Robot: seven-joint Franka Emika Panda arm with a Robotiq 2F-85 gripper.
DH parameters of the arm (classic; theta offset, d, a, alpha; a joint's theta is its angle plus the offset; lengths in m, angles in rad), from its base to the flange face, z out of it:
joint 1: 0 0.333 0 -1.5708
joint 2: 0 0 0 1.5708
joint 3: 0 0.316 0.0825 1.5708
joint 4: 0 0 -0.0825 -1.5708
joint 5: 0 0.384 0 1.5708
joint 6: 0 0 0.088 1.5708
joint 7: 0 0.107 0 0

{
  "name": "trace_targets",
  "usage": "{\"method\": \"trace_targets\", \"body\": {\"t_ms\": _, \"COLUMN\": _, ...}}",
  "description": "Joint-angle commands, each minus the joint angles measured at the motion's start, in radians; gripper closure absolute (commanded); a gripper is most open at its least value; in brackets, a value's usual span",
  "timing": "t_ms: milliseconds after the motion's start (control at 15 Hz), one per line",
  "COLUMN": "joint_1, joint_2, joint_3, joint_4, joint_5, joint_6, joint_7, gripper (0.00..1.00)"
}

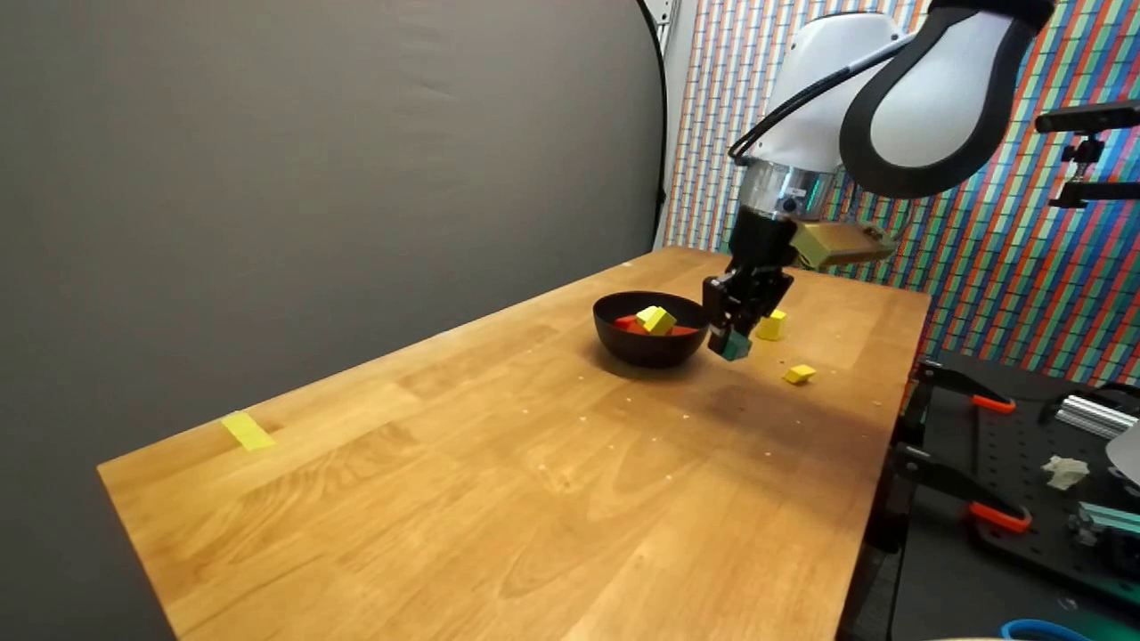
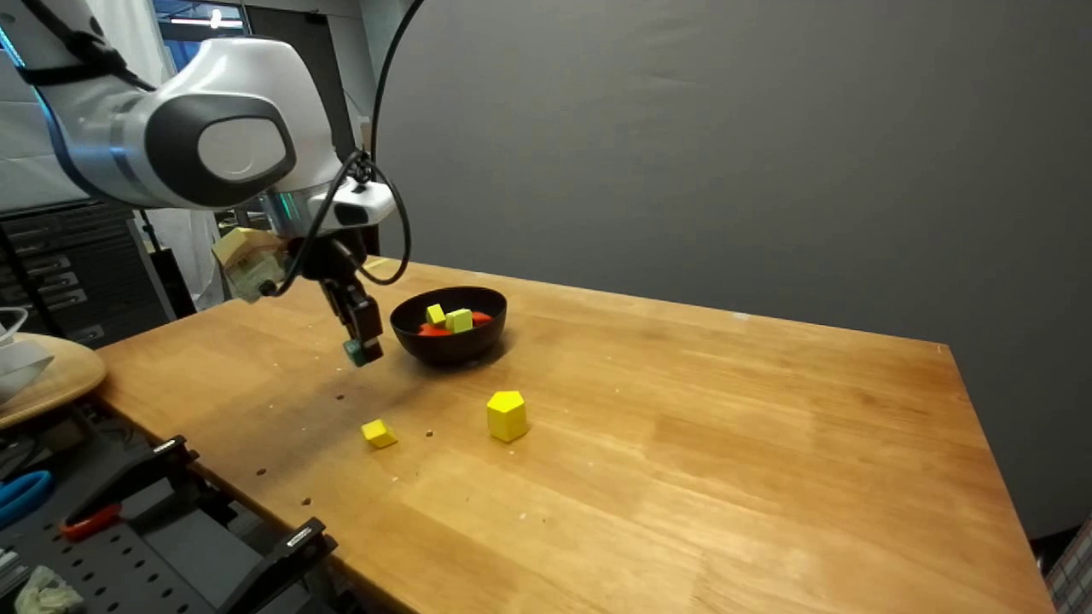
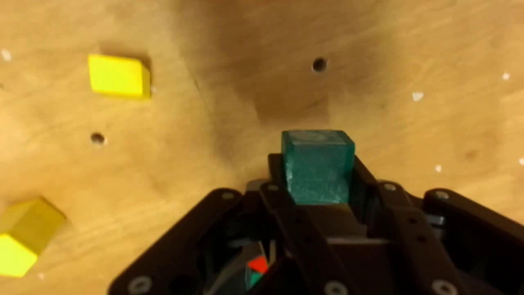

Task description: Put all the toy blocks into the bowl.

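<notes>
Wooden counter (image 2: 725, 409), light brown and speckled, on which the bowl (image 2: 448, 348) stands upright. White-and-grey robot arm (image 2: 222, 128), its lower end hanging to one side of the bowl, above the counter. Black gripper (image 3: 317, 166), just beside the bowl and outside it, clenched about a teal block (image 3: 319, 178), which it grasps by two opposite faces. The bowl itself: round, matt black, with a low, curved wall. Flat, pale yellow strip (image 1: 248, 430), lying on the counter well apart from the bowl. Bright yellow five-sided block (image 2: 507, 416), upright on the counter near the bowl, its top a pentagon. The teal block: dark green-blue, cube-like, with bevelled-looking edges and paler, scuffed faces; raised off the counter beside the bowl. One small yellow block (image 2: 379, 433), apparently slant-sided, on the counter near the bowl. Two further yellow blocks (image 2: 459, 321), visible inside the bowl, lying on red blocks (image 2: 433, 330); the red ones, also inside the bowl, are vivid but partly hidden, so that their shape and number cannot be told.
</notes>
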Motion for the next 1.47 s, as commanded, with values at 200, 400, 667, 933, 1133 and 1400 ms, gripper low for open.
{"method": "trace_targets", "body": {"t_ms": 200, "joint_1": 0.234, "joint_2": -0.039, "joint_3": -0.399, "joint_4": 0.08, "joint_5": -0.491, "joint_6": 0.084, "joint_7": 0.292, "gripper": 0.87}}
{"method": "trace_targets", "body": {"t_ms": 400, "joint_1": 0.235, "joint_2": -0.005, "joint_3": -0.357, "joint_4": 0.127, "joint_5": -0.444, "joint_6": 0.07, "joint_7": 0.301, "gripper": 0.87}}
{"method": "trace_targets", "body": {"t_ms": 667, "joint_1": 0.204, "joint_2": 0.067, "joint_3": -0.243, "joint_4": 0.202, "joint_5": -0.33, "joint_6": 0.047, "joint_7": 0.257, "gripper": 0.87}}
{"method": "trace_targets", "body": {"t_ms": 933, "joint_1": 0.169, "joint_2": 0.101, "joint_3": -0.166, "joint_4": 0.262, "joint_5": -0.255, "joint_6": -0.04, "joint_7": 0.239, "gripper": 0.31}}
{"method": "trace_targets", "body": {"t_ms": 1133, "joint_1": 0.207, "joint_2": 0.045, "joint_3": -0.232, "joint_4": 0.255, "joint_5": -0.314, "joint_6": -0.113, "joint_7": 0.277, "gripper": 0.05}}
{"method": "trace_targets", "body": {"t_ms": 1400, "joint_1": 0.264, "joint_2": -0.068, "joint_3": -0.41, "joint_4": 0.206, "joint_5": -0.552, "joint_6": -0.228, "joint_7": 0.441, "gripper": 0.0}}
